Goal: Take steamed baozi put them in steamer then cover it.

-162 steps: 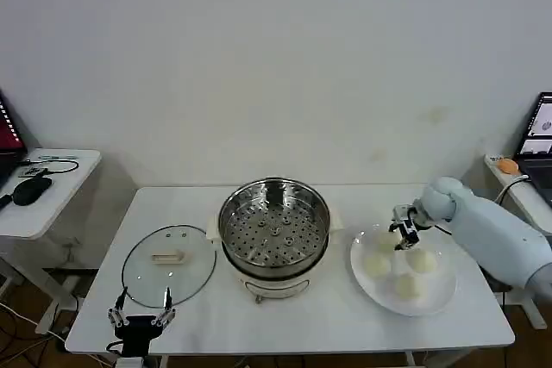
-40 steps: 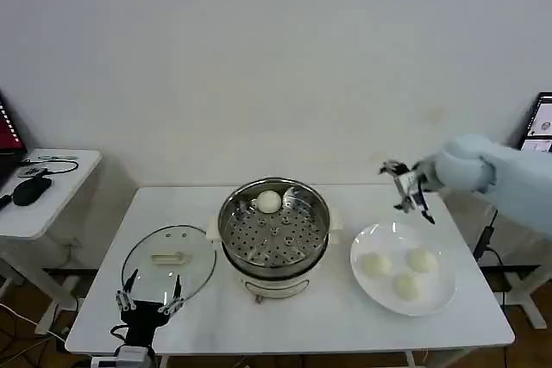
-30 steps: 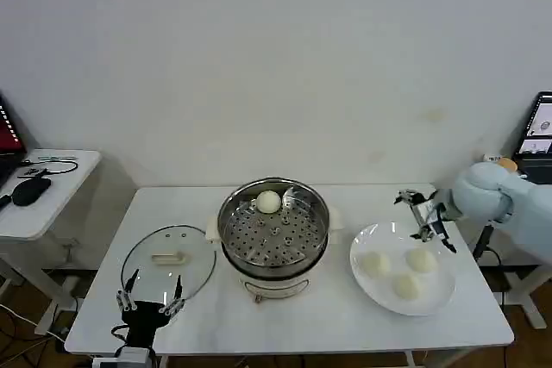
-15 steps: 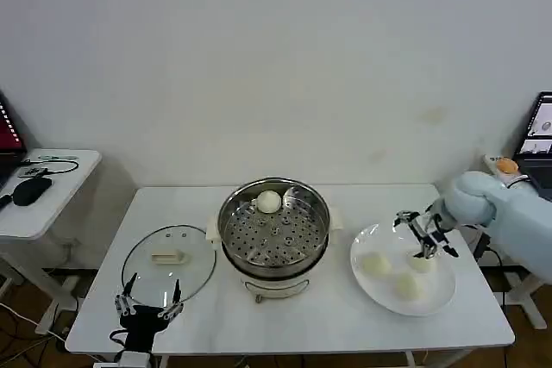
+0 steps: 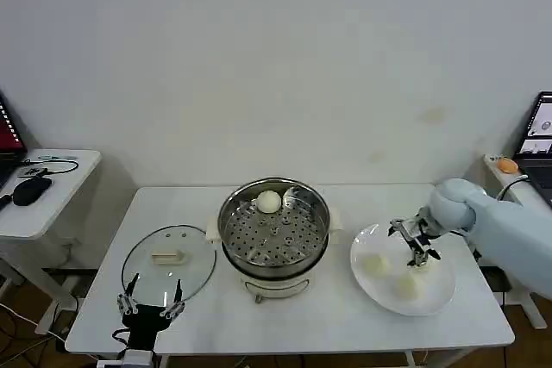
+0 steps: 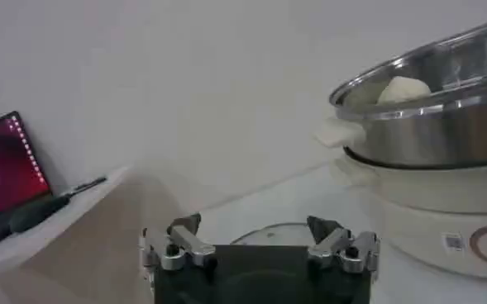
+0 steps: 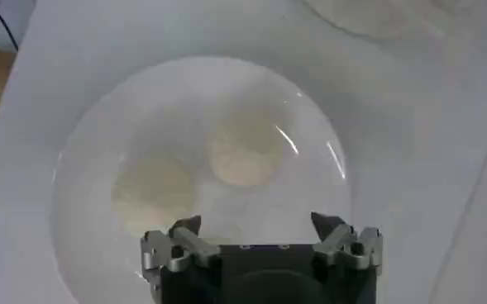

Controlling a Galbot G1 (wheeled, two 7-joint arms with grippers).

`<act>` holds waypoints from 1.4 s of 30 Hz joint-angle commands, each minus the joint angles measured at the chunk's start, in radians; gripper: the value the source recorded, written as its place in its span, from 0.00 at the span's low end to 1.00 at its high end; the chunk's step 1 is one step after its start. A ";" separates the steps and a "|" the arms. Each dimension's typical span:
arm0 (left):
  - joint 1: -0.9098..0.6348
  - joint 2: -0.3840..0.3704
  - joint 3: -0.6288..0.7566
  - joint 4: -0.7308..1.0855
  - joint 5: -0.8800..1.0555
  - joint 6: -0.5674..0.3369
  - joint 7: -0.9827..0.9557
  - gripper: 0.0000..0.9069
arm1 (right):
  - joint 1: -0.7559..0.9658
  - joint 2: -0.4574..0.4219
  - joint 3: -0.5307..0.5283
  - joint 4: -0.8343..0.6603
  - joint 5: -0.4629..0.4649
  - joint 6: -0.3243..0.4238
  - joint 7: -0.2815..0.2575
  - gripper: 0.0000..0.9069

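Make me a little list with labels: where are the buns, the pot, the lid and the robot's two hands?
buns in pot: one bun at the back of the steamer
buns on plate: three, one under the gripper; plate right of the steamer
lid: glass lid flat on the table, left of the steamer
right gripper: open, over the plate
left gripper: open, waiting near the lid's front edge

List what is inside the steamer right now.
One steamed baozi sits on the perforated tray at the far side of the steamer. Whatever lies below the tray is hidden.
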 commanded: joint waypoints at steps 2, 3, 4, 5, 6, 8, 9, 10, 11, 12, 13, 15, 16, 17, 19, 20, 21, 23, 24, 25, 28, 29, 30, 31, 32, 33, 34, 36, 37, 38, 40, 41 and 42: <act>-0.005 0.000 -0.001 0.005 0.001 0.002 0.001 1.00 | -0.023 0.078 0.014 -0.047 0.058 -0.106 0.003 1.00; -0.005 0.001 -0.002 0.006 0.001 0.002 0.001 1.00 | -0.024 0.092 0.014 -0.056 0.063 -0.126 0.007 1.00; -0.005 0.001 -0.003 0.006 0.000 0.002 0.001 1.00 | -0.026 0.099 0.015 -0.064 0.062 -0.140 0.009 1.00; -0.005 0.002 -0.004 0.007 0.000 0.002 0.001 1.00 | -0.026 0.110 0.013 -0.073 0.061 -0.153 0.009 1.00; -0.005 0.002 -0.005 0.006 -0.001 0.002 0.001 1.00 | -0.025 0.117 0.012 -0.078 0.063 -0.159 0.008 1.00; -0.005 0.002 -0.007 0.007 -0.001 0.002 0.001 1.00 | -0.023 0.123 0.008 -0.082 0.072 -0.179 0.002 1.00; -0.006 0.001 -0.008 0.007 -0.001 0.003 0.001 1.00 | -0.023 0.125 0.006 -0.083 0.076 -0.185 0.000 1.00; -0.006 0.001 -0.008 0.008 -0.002 0.003 0.001 1.00 | -0.022 0.127 0.002 -0.083 0.083 -0.196 -0.005 1.00; -0.006 0.001 -0.008 0.009 -0.001 0.003 0.001 1.00 | -0.021 0.127 -0.001 -0.083 0.090 -0.199 -0.005 1.00; -0.007 0.000 -0.008 0.011 -0.002 0.003 0.000 1.00 | -0.020 0.128 -0.006 -0.084 0.097 -0.208 -0.006 1.00; -0.007 0.000 -0.008 0.011 -0.002 0.003 0.000 1.00 | -0.020 0.129 -0.008 -0.085 0.097 -0.210 -0.007 1.00; -0.008 -0.001 -0.009 0.013 -0.003 0.003 0.000 1.00 | -0.022 0.132 -0.014 -0.091 0.088 -0.217 -0.009 1.00; -0.008 -0.001 -0.009 0.013 -0.003 0.003 -0.001 1.00 | -0.024 0.133 -0.016 -0.094 0.083 -0.220 -0.009 1.00; -0.008 -0.001 -0.010 0.013 -0.003 0.004 0.000 1.00 | -0.024 0.134 -0.017 -0.095 0.081 -0.222 -0.009 1.00; -0.008 -0.001 -0.011 0.013 -0.003 0.004 0.000 1.00 | -0.029 0.137 -0.022 -0.101 0.075 -0.227 -0.004 1.00; -0.008 -0.001 -0.011 0.013 -0.003 0.004 0.000 1.00 | -0.030 0.138 -0.022 -0.104 0.070 -0.227 -0.002 1.00; -0.009 -0.002 -0.012 0.013 -0.003 0.004 -0.001 1.00 | -0.031 0.141 -0.022 -0.109 0.064 -0.225 0.000 0.98; -0.008 -0.002 -0.012 0.011 -0.004 0.004 -0.001 1.00 | -0.035 0.149 -0.020 -0.118 0.064 -0.221 0.002 0.96; -0.008 -0.002 -0.012 0.011 -0.003 0.004 -0.001 1.00 | -0.036 0.152 -0.019 -0.121 0.065 -0.220 0.005 0.92; -0.008 -0.002 -0.013 0.011 -0.003 0.004 -0.001 1.00 | -0.037 0.156 -0.018 -0.124 0.064 -0.220 0.006 0.88; -0.008 -0.003 -0.013 0.011 -0.003 0.004 -0.002 1.00 | -0.038 0.162 -0.018 -0.125 0.064 -0.224 0.004 0.80; -0.007 -0.003 -0.014 0.010 -0.003 0.004 -0.002 1.00 | -0.038 0.162 -0.019 -0.125 0.065 -0.224 0.004 0.74; -0.007 -0.003 -0.014 0.010 -0.003 0.004 -0.002 1.00 | -0.038 0.161 -0.020 -0.123 0.065 -0.228 0.004 0.74; -0.007 -0.004 -0.014 0.009 -0.004 0.004 -0.002 1.00 | -0.038 0.161 -0.021 -0.122 0.064 -0.230 0.004 0.74; -0.007 -0.004 -0.014 0.008 -0.004 0.004 -0.002 1.00 | -0.038 0.159 -0.022 -0.122 0.061 -0.230 0.005 0.71; -0.007 -0.004 -0.014 0.008 -0.004 0.004 -0.002 1.00 | -0.038 0.159 -0.023 -0.122 0.060 -0.231 0.006 0.70; -0.007 -0.004 -0.014 0.007 -0.004 0.005 -0.002 1.00 | -0.039 0.156 -0.023 -0.122 0.059 -0.233 0.005 0.70; -0.007 -0.005 -0.014 0.007 -0.004 0.005 -0.002 1.00 | -0.039 0.152 -0.024 -0.121 0.058 -0.236 0.005 0.70; -0.007 -0.005 -0.014 0.007 -0.004 0.005 -0.002 1.00 | -0.039 0.149 -0.024 -0.120 0.058 -0.236 0.005 0.70; -0.007 -0.005 -0.014 0.007 -0.004 0.005 -0.003 1.00 | -0.038 0.144 -0.023 -0.116 0.059 -0.237 0.005 0.70; -0.007 -0.004 -0.014 0.007 -0.004 0.005 -0.003 1.00 | -0.034 0.136 -0.022 -0.109 0.062 -0.240 0.004 0.70; -0.007 -0.004 -0.015 0.007 -0.004 0.005 -0.003 1.00 | -0.028 0.129 -0.022 -0.102 0.066 -0.240 0.003 0.70; -0.007 -0.004 -0.015 0.007 -0.005 0.005 -0.004 1.00 | -0.024 0.125 -0.022 -0.097 0.068 -0.241 0.003 0.70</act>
